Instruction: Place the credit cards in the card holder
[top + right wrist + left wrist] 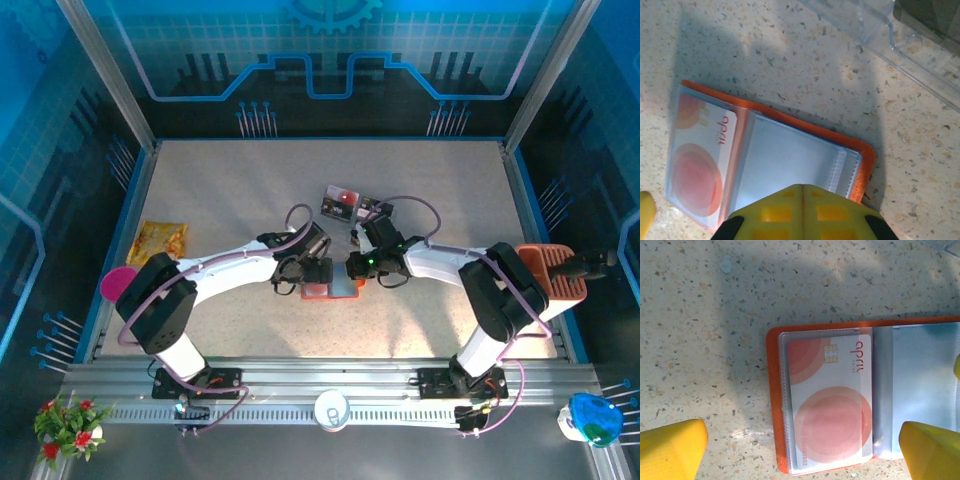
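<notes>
The orange-red card holder lies open on the table between both arms. In the left wrist view a white card with red circles sits inside its left clear pocket, and the orange cover frames it. My left gripper hangs open over that half, its yellow fingertips wide apart. My right gripper is shut, with nothing visible between its fingers, just above the empty grey-blue right pocket. Two dark cards with red patches lie on the table behind the card holder.
A clear plastic case lies just beyond the card holder. A yellow snack packet and a pink object are at the left edge. An orange ribbed container stands at the right edge, and a white cup sits on the front rail.
</notes>
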`<state>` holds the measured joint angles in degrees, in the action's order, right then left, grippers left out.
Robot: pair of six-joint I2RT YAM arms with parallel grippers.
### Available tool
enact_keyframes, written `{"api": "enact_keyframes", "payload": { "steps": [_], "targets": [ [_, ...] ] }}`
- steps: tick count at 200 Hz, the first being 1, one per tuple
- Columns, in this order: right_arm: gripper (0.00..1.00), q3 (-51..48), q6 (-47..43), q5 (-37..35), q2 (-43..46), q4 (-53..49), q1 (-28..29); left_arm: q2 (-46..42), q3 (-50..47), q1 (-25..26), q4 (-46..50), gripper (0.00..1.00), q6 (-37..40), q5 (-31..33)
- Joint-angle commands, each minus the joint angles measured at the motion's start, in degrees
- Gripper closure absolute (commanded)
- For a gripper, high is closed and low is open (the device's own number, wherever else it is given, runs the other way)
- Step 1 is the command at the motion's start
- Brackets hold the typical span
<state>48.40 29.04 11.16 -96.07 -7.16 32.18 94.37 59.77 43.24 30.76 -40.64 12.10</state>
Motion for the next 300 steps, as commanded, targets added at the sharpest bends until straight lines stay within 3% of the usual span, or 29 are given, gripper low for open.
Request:
{"api": "enact_keyframes", "payload": {
  "steps": [1, 131, 224, 300],
  "targets": [
    [1.0, 0.54, -1.04, 1.13, -2.36, 0.92, -0.28, 1.08, 0.53, 0.68, -0.59, 0.01, -1.19, -0.67],
    [1.0, -1.61, 5.19, 4.99, -6.2, 7.42, 1.06, 4.2, -0.75, 1.14, -3.56, 0.01, -0.07, -0.85],
    [1.0, -2.95, 6.91, 5.36, -1.65, 7.95, -0.27, 7.55, -0.34, 1.17, -1.19, 0.01, 1.69, 2.31],
    [0.75, -1.79, 7.43, 5.34, -2.9, 7.63, -0.92, 8.03, 0.09, 1.17, -0.39, 0.01, 2.22, 2.36]
  ]
}}
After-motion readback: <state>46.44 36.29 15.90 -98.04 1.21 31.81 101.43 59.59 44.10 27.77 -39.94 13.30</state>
